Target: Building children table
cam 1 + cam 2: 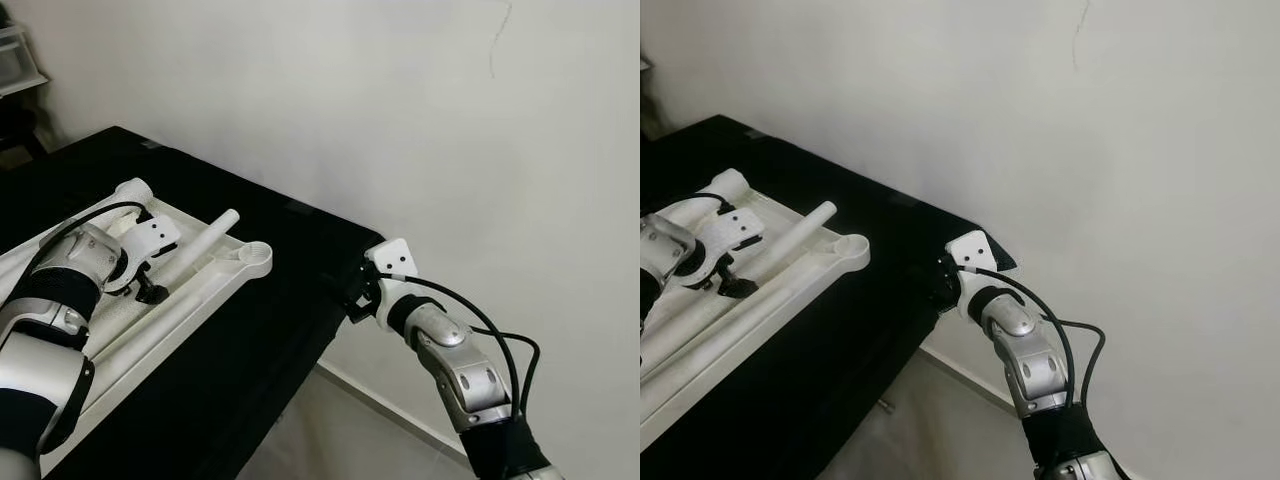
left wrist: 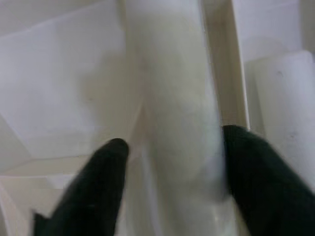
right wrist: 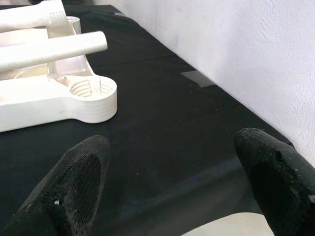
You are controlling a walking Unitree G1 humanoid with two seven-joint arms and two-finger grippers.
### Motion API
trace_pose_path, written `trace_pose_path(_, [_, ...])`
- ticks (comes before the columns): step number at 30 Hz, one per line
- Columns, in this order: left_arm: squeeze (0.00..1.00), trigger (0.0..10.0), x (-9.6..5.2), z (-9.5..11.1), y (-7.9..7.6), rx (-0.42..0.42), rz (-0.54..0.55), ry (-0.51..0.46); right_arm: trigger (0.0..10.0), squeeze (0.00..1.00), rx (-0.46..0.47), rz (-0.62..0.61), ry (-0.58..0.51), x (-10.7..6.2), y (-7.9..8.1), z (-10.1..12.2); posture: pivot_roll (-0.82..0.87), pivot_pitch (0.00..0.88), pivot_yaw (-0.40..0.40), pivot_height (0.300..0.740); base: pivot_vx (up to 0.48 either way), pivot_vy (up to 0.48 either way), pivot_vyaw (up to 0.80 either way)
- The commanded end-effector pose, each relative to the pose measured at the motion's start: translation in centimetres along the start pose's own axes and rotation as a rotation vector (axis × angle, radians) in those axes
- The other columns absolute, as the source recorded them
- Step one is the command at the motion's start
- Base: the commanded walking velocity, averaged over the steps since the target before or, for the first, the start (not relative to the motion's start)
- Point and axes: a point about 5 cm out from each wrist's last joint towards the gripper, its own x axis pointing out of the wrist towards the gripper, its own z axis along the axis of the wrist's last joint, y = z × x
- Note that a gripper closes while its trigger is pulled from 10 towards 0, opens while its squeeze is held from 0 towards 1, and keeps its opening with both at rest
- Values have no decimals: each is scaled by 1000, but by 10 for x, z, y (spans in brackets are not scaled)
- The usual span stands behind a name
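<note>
A white children's table top (image 1: 130, 345) lies upside down on a black table (image 1: 290, 300). It has a round threaded socket (image 1: 256, 257) at its near corner. A white tube leg (image 1: 205, 245) rests across it. My left gripper (image 1: 150, 288) hangs over the leg's middle. In the left wrist view its black fingers (image 2: 110, 162) are open and straddle the leg (image 2: 177, 98), with a small gap on one side. My right gripper (image 1: 356, 291) hovers at the black table's corner. Its fingers (image 3: 86, 167) are spread wide with nothing between them, and the socket (image 3: 93, 93) lies ahead.
A second white tube (image 3: 29, 14) lies at the table top's far corner. The black table's edge runs close to a pale wall (image 1: 420, 110), and light floor (image 1: 340, 420) shows below the corner. A shelf unit (image 1: 15, 60) stands at the far left.
</note>
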Motion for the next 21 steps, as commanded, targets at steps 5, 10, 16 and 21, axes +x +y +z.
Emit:
trace_pose_path(5, [0,0,6,-9,-7,-23,-46,38,10000,0,-16,6,-12,1,2,8,-200,60,-38,740,0,0,0])
trace_pose_path(10, [0,0,10,-14,-13,-36,-69,54,10000,0,-16,0,-15,3,0,10,-203,56,-38,740,0,0,0])
trace_pose_path(16, [0,0,10,-13,-11,-52,-37,31,10000,0,-18,-9,-22,3,-1,11,-204,50,-38,740,0,0,0])
trace_pose_path(21, [0,0,-13,18,14,-112,95,-212,10000,0,14,-30,-73,7,-4,21,-194,31,-45,740,0,0,0])
